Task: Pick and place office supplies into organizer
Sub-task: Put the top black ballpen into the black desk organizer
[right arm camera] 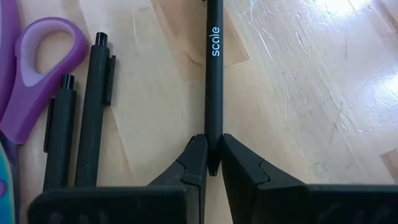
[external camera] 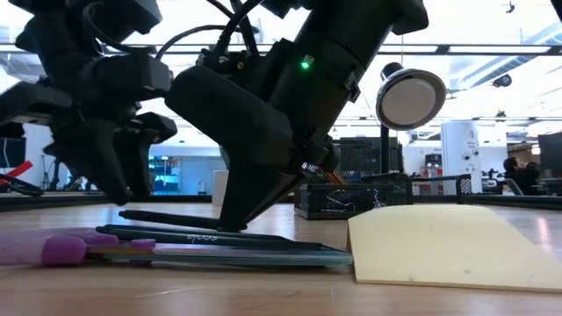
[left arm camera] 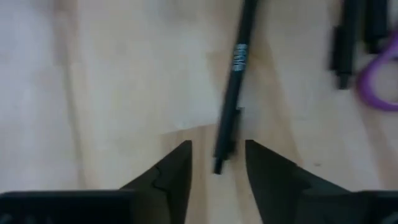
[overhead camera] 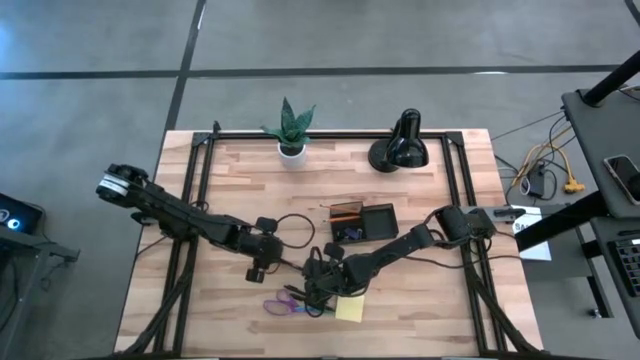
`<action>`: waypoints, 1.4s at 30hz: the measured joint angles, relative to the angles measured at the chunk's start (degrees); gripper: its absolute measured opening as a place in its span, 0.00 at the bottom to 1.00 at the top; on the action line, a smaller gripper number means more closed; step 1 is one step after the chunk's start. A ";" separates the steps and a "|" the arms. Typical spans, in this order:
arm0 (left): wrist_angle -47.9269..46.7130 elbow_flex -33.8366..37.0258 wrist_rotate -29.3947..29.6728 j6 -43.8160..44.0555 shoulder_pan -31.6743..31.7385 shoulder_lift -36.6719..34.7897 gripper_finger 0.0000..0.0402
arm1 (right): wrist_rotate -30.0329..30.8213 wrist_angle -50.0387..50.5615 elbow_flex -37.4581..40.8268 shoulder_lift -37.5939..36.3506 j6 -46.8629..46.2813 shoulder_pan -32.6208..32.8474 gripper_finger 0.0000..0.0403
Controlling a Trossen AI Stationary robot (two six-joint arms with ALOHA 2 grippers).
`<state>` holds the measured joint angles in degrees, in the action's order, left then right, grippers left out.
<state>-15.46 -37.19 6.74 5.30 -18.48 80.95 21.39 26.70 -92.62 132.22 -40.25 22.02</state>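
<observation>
two dark fingers of the right gripper (right arm camera: 213, 163) pinch the tip of a black pen (right arm camera: 213, 74) marked "scole", lying flat on the wooden table (overhead camera: 200, 300) at the lower middle of the high view, just beside two more black pens (right arm camera: 78, 118) and the purple-handled scissors (right arm camera: 37, 68) toward the left of that wrist frame. the left gripper (left arm camera: 216, 169) hovers spread apart over the other end of the same pen (left arm camera: 233, 81), gripping nothing. the yellow sticky pad (overhead camera: 350, 308) lies just right of the pens, with the dark organizer (overhead camera: 365, 222) above them, mid-table.
</observation>
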 joint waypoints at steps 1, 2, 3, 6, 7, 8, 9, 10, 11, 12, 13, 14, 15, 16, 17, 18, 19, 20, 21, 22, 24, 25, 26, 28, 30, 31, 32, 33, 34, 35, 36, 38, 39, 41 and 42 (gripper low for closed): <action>0.22 0.00 -1.07 -0.01 -0.02 0.21 0.35 | -0.02 0.00 0.00 0.00 0.08 0.00 0.07; 0.22 0.00 -2.13 -0.14 -0.02 0.45 0.37 | -0.02 0.00 0.00 0.00 0.11 0.00 0.07; 0.07 0.00 -2.31 -0.28 -0.02 0.80 0.40 | -0.02 -0.02 0.00 0.00 0.11 0.00 0.07; 0.15 0.00 -2.73 -0.65 -0.07 2.35 0.44 | -0.04 -0.04 0.00 0.00 0.11 0.02 0.07; 0.38 0.00 -2.76 -1.15 -0.07 3.08 0.45 | -0.06 -0.04 0.00 0.00 0.11 0.02 0.07; 0.57 -0.05 -2.76 -1.33 -0.07 3.75 0.46 | -0.05 -0.06 0.00 0.00 0.13 0.02 0.07; 0.91 -0.22 -2.80 -1.37 -0.06 4.41 0.46 | -0.04 -0.09 0.00 0.00 0.13 0.02 0.07; 1.23 -0.37 -2.78 -1.35 -0.05 4.95 0.46 | -0.05 -0.09 0.00 0.00 0.13 0.02 0.07; 1.60 -0.44 -2.80 -1.29 -0.04 5.39 0.46 | -0.07 -0.11 0.00 0.00 0.13 0.02 0.07; 1.79 -0.63 -2.80 -1.35 -0.04 5.83 0.46 | -0.07 -0.13 0.00 0.00 0.13 0.02 0.07; 1.99 -0.71 -2.78 -1.40 0.00 6.23 0.46 | -0.09 -0.13 0.02 0.00 0.13 0.02 0.07; 2.29 -0.83 -2.78 -1.40 0.00 6.53 0.45 | -0.11 -0.15 0.02 0.00 0.15 0.02 0.07; 2.56 -0.90 -2.82 -1.41 0.00 6.69 0.44 | -0.11 -0.17 0.01 0.00 0.15 0.02 0.07; 2.90 -0.96 -3.01 -1.60 0.00 6.90 0.43 | -0.13 -0.19 0.02 0.00 0.15 0.02 0.07; 3.02 -1.03 -3.06 -1.82 0.00 7.08 0.41 | -0.13 -0.20 0.02 0.00 0.15 0.02 0.07; 3.18 -1.03 -3.03 -2.36 0.00 7.21 0.38 | -0.13 -0.27 0.02 0.00 0.15 0.02 0.07; 3.27 -0.98 -3.00 -2.82 0.00 7.25 0.36 | -0.14 -0.37 0.02 0.00 0.15 0.02 0.07; 3.42 -0.85 -2.96 -2.96 0.00 7.25 0.33 | -0.15 -0.41 0.02 0.00 0.15 0.02 0.07; 3.48 -0.75 -2.83 -3.04 0.03 7.25 0.30 | -0.15 -0.45 0.02 0.00 0.15 0.02 0.07; 3.55 -0.64 -2.73 -3.09 0.13 7.25 0.26 | -0.17 -0.51 0.02 0.00 0.15 0.02 0.07; 3.53 -0.31 -2.44 -3.28 0.13 7.27 0.20 | -0.16 -0.53 0.02 0.01 0.15 0.02 0.07; 3.56 -0.22 -2.26 -3.30 0.15 7.29 0.16 | -0.17 -0.55 0.02 0.02 0.14 0.02 0.07; 3.56 -0.14 -2.32 -3.51 0.13 7.30 0.13 | -0.15 -0.57 0.02 0.02 0.13 0.02 0.07; 3.46 -0.07 -2.88 -4.26 0.11 7.31 0.08 | -0.17 -0.57 0.02 0.02 0.17 0.04 0.07; 3.41 -0.04 -3.17 -5.26 0.11 7.32 0.07 | -0.15 -0.52 -0.07 -0.11 0.36 0.07 0.07; 3.34 -0.09 -3.19 -5.56 0.11 7.32 0.07 | -0.12 -0.37 -0.37 -0.11 0.43 0.11 0.07; 2.99 -0.29 -3.19 -5.78 0.11 7.32 0.07 | 0.03 -0.15 -0.78 -0.11 0.49 0.19 0.07; 2.64 -0.59 -3.14 -5.88 0.11 7.34 0.07 | 0.39 0.36 -1.36 -0.20 0.53 0.25 0.07; 2.23 -0.87 -2.98 -5.90 0.11 7.27 0.07 | 0.73 1.00 -2.03 -0.22 0.64 0.33 0.07; 1.61 -1.29 -2.69 -5.90 0.09 7.19 0.07 | 0.85 1.54 -2.65 -0.22 1.18 0.33 0.07; 0.62 -1.90 -2.09 -5.92 0.02 7.11 0.07 | 0.61 2.15 -3.38 -0.26 1.65 0.33 0.07; -2.02 -3.26 -1.45 -6.11 -0.02 6.69 0.07 | 0.12 4.20 -5.53 -0.24 1.77 0.25 0.07; -3.62 -4.10 -0.88 -6.72 -0.04 6.54 0.07 | 0.45 5.70 -6.81 -0.27 1.85 0.24 0.07; -6.92 -6.10 1.21 -8.72 0.00 6.07 0.07 | 1.88 9.63 -9.28 -0.90 1.87 0.26 0.07; -8.68 -7.09 2.58 -9.81 0.00 5.56 0.07 | 2.96 11.67 -10.74 -1.26 1.86 0.31 0.07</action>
<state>-24.14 -44.27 9.33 -4.51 -18.48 86.52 24.35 38.37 -103.36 130.96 -38.39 22.33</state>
